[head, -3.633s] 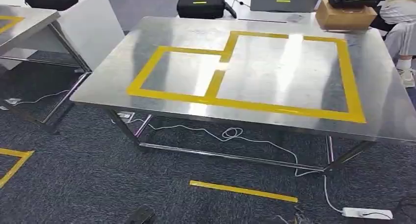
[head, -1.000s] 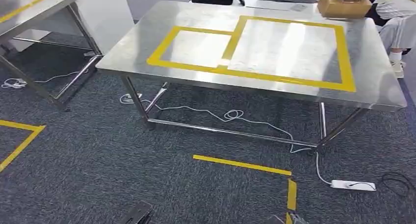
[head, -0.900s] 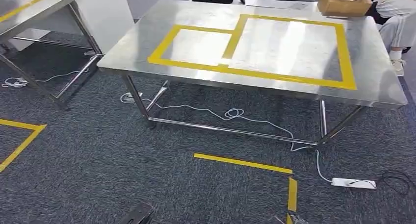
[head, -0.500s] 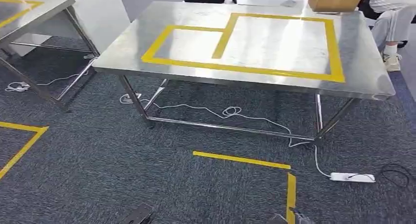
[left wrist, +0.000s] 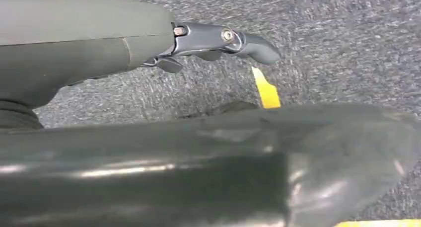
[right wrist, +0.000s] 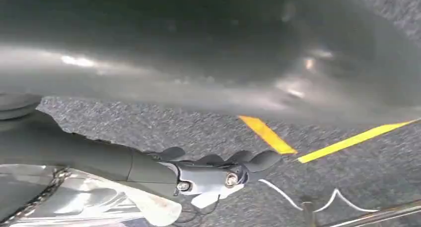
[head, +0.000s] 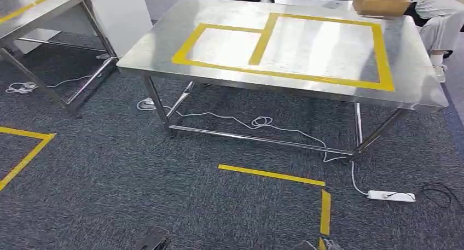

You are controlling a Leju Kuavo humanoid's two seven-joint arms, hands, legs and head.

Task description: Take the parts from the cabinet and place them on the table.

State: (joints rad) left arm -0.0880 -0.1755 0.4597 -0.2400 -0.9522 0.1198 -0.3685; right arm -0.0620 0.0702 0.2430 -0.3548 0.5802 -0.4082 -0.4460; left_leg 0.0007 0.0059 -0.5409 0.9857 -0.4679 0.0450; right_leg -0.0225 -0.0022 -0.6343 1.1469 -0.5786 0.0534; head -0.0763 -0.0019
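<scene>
Table point(head: 416, 80) top bare — box point(head: 381, 4) far-corner

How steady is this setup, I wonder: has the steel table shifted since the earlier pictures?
No. The steel table stands the same against the yellow floor tape and the power strip; the whole head view shifted, so the camera moved.

Robot lab: steel tables point(head: 164, 47) (yellow tape outlines), taped carpet point(head: 98, 179)

Both arms hung low. The left hand point(left wrist: 218, 40) held nothing, its fingers loosely extended. The right hand point(right wrist: 213, 172) was likewise empty.
</scene>
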